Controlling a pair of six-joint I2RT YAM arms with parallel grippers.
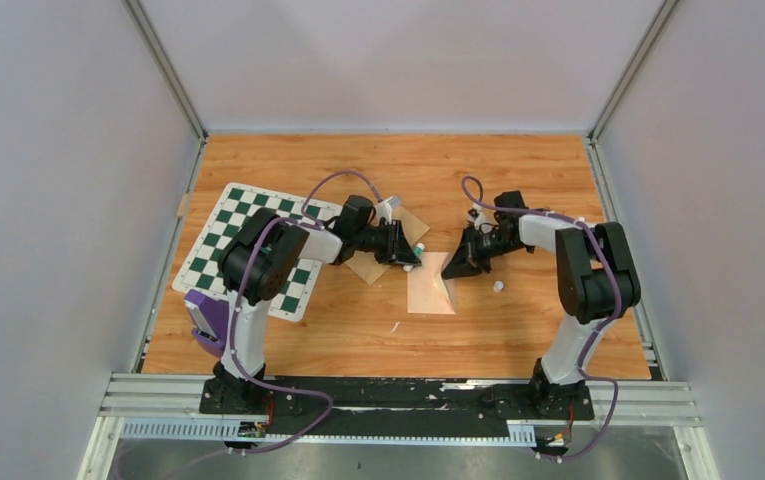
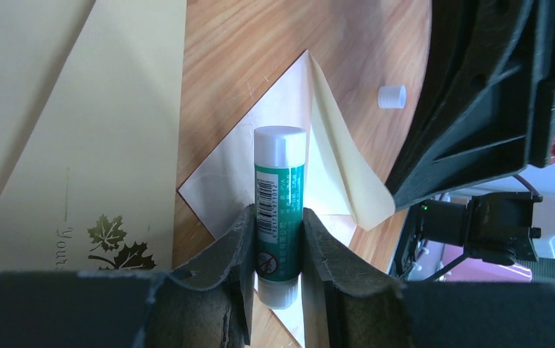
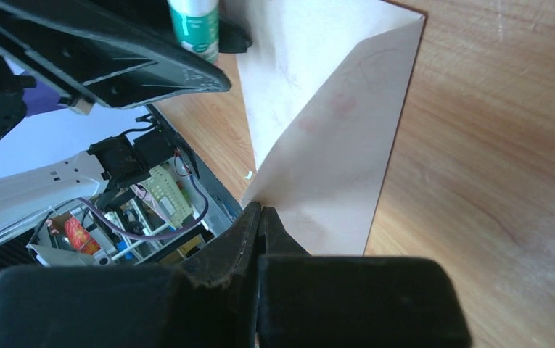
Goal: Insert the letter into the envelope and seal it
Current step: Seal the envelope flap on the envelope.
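Your left gripper (image 2: 278, 221) clamps the smooth cylindrical glue stick (image 2: 280, 167); your right gripper (image 3: 260, 214) pinches the thin envelope flap (image 3: 339, 145) at its lower edge, with bare wooden table (image 3: 492, 145) at right.

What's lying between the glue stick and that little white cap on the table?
The envelope's lifted flap, pinched by the right gripper, stands between the glue stick and the cap; the left wrist view shows it.

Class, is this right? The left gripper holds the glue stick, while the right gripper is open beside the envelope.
Wrong on one point: the right gripper is not open. The right wrist view shows its jaws shut on the envelope flap. The left gripper does hold the glue stick.
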